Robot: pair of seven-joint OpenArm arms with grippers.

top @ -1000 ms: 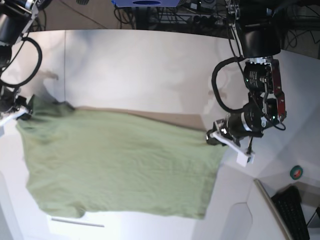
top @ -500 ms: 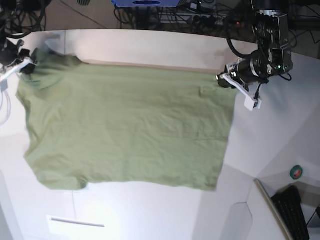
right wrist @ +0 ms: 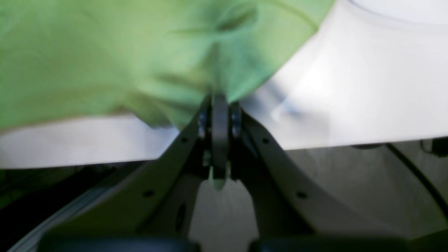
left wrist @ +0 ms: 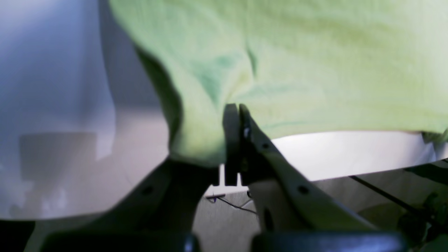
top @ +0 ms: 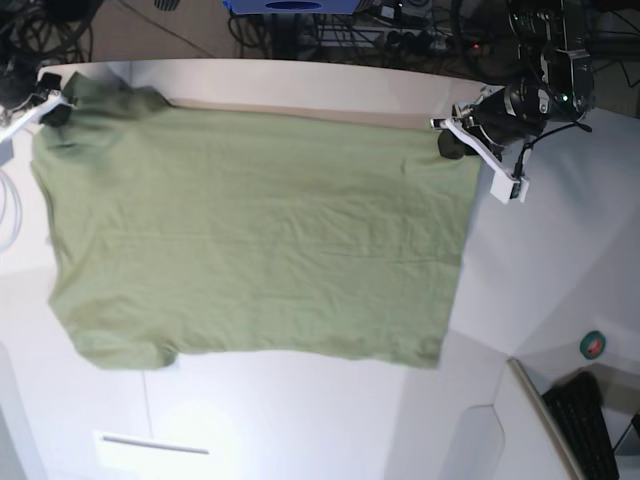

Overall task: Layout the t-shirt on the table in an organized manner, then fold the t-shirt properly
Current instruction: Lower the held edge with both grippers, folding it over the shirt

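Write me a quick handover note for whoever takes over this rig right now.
Left hand: shut on the t-shirt, at the corner near the table's far edge.
Right hand: shut on the opposite far corner.
T-shirt: stretched between both hands and spread mostly flat over the table, with light wrinkles.
Done: the shirt is opened out.
Left: release it flat, tidy the layout, then do every fold.
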